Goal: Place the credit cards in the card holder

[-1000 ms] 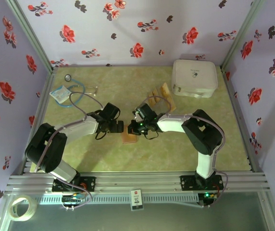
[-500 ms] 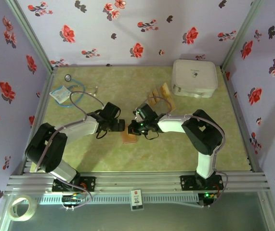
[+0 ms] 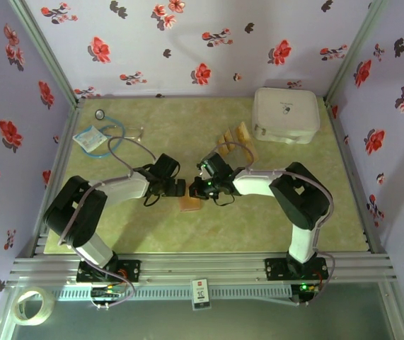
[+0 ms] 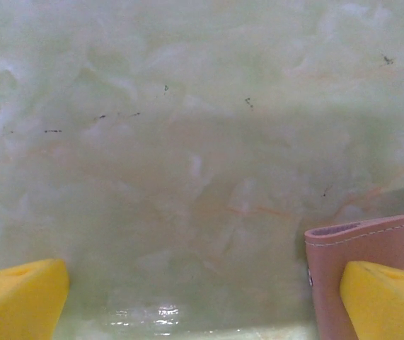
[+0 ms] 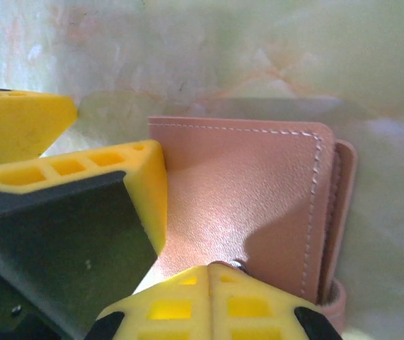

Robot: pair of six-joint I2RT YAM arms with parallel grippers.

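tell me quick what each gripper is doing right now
left gripper: open, holding nothing
right gripper: closed, tips resting on the wallet

Seen from above, the card holder [image 3: 189, 203] lies partly under the left gripper [image 3: 181, 188] and the right gripper [image 3: 197, 190], which nearly meet over it, but its front part is plain to see. In the left wrist view it is cut off by the right and bottom edges. One of the left fingers [image 4: 382, 301] covers part of it, and both tips are cropped at the frame's bottom. In the right wrist view its lower edge sits behind the right fingers [image 5: 187, 304]. The credit cards [image 3: 234, 137] are too small to count, and a cable [image 3: 238, 146] seemingly crosses them.
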